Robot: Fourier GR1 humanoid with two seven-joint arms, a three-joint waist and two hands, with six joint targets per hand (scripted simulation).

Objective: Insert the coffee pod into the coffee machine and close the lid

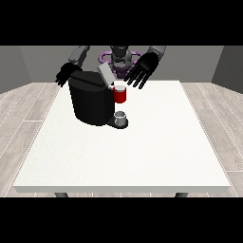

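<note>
Hand at the view's right (144,69) hovers spread-fingered to the right of the boxy black coffee machine (92,102), its lid (105,74) raised; a clumsy sweep could miss it. Pod's whereabouts unclear; other hand's (63,75) fingers too.

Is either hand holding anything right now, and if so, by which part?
Nothing. The hand at the view's right is spread open to the right of the coffee machine; the hand at the view's left holds nothing visible.

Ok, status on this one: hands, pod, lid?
Hand at view's right open, beside machine. Other hand behind it. Lid up. Grey thing at machine's base.
</note>
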